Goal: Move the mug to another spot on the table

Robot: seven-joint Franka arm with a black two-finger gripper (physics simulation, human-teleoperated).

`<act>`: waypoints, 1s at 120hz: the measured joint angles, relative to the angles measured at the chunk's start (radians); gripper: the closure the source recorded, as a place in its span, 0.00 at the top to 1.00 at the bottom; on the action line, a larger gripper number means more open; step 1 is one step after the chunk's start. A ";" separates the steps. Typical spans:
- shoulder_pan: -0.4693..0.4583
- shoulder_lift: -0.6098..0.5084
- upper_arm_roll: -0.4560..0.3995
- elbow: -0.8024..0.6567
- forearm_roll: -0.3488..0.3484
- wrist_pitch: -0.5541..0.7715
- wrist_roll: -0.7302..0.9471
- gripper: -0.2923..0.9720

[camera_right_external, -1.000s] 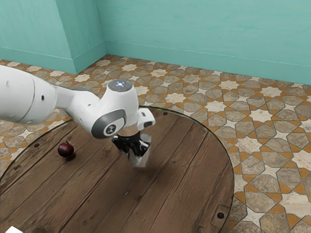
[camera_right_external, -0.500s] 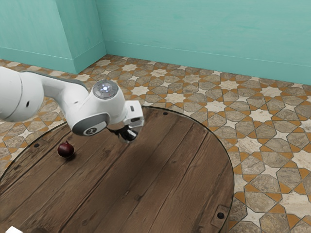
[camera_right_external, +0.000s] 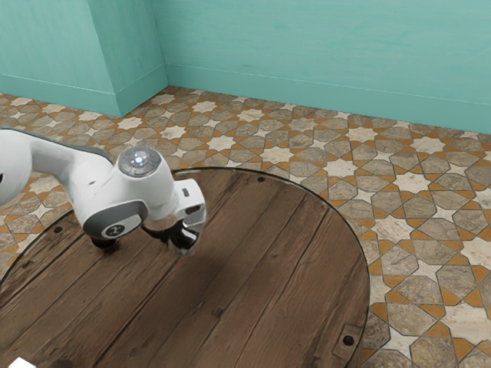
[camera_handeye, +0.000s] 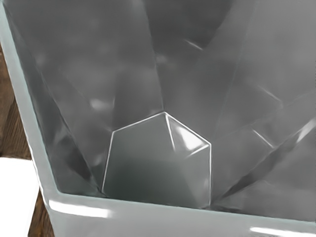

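Observation:
The mug (camera_right_external: 187, 242) is a grey, faceted cup. It hangs just above the round wooden table (camera_right_external: 276, 268), near its left part in the exterior view. My gripper (camera_right_external: 182, 236) is shut on it, and the white hand covers most of it. In the wrist view the mug's grey inside (camera_handeye: 158, 148) and its pale rim lie right under the hand, with a strip of table wood beside the rim.
A dark red round fruit (camera_right_external: 102, 244) lies on the table behind my forearm and is mostly hidden by it. A small white thing (camera_right_external: 15, 363) sits at the table's near left edge. Tiled floor surrounds the table, and teal walls stand behind.
My arm has swung toward the exterior view's left and slightly nearer, carrying the mug from the table's middle to beside the red fruit, which the arm now covers.

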 joint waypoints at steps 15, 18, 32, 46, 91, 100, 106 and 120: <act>-0.004 0.001 0.005 -0.003 0.000 -0.010 -0.024 0.28; -0.002 0.003 0.003 -0.003 0.000 -0.010 -0.027 0.28; 0.013 0.008 -0.003 -0.001 0.001 -0.001 -0.037 0.27; 0.048 0.015 -0.007 -0.001 0.001 0.019 -0.036 0.27; 0.214 0.084 -0.017 0.003 -0.007 0.121 -0.006 0.22; 0.216 0.089 -0.017 0.003 -0.008 0.146 -0.001 0.21; 0.227 0.092 -0.019 0.002 -0.013 0.161 0.002 0.21; 0.230 0.113 -0.024 0.002 -0.030 0.200 0.007 0.20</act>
